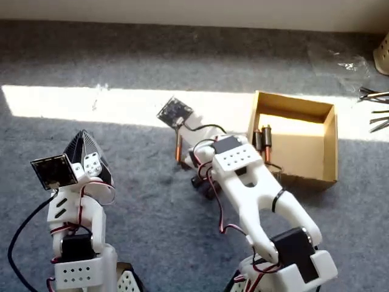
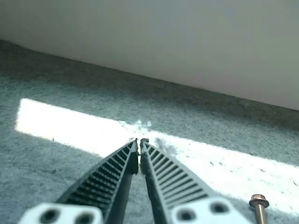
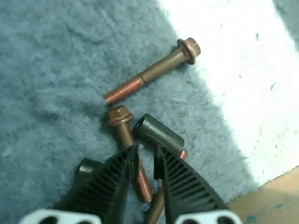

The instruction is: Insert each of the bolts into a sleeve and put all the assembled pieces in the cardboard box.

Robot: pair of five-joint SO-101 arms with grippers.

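floor: grey carpet (image 1: 152, 207) | light: sunlit band (image 1: 61, 103) across it | bg: pale wall (image 1: 182, 9) at far edge

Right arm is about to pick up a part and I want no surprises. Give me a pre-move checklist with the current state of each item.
1. Jaws of the right gripper parted: ok, a narrow gap shows.
2. The nearest bolt free of neighbours: not ok, a sleeve lies right beside its head.
3. The second bolt lies clear: ok.
4. The left gripper is empty: ok, shut on nothing.
5. The cardboard box has room: ok, two assembled pieces sit along one wall.
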